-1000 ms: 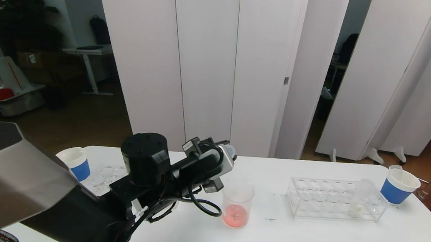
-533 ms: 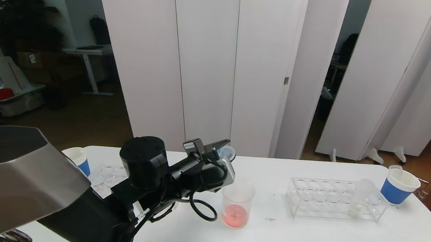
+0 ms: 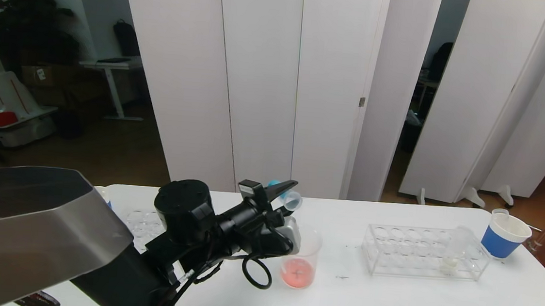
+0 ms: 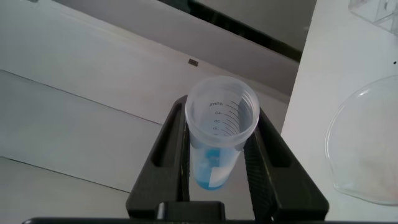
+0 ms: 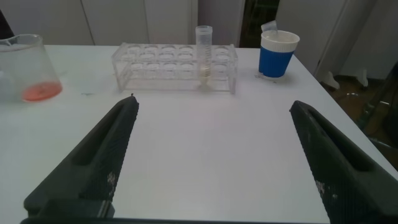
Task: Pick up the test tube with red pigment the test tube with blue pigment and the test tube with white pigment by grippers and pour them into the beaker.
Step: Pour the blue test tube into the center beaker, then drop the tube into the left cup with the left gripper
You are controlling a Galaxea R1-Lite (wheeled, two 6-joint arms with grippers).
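Observation:
My left gripper [image 3: 283, 192] is shut on the test tube with blue pigment [image 3: 288, 198] and holds it tilted, mouth toward the right, just above and behind the beaker [image 3: 300, 260]. The beaker holds red pigment at its bottom. In the left wrist view the tube [image 4: 219, 130] sits between the fingers [image 4: 261, 162], blue pigment still at its bottom, and the beaker's rim [image 4: 348, 124] shows beside it. The test tube with white pigment [image 3: 453, 252] stands in the right rack [image 3: 391, 252]. My right gripper [image 5: 214, 104] is open and empty, low over the table, facing that tube [image 5: 204, 53].
A blue-sleeved paper cup [image 3: 504, 235] stands at the far right, also seen in the right wrist view [image 5: 278, 55]. A second clear rack [image 3: 138, 222] lies at the left, behind my left arm. The table's right edge is close to the cup.
My left wrist has turned, and its fingers and the blue tube have swung so the mouth tips down toward the beaker. The beaker, rack and cup have not moved.

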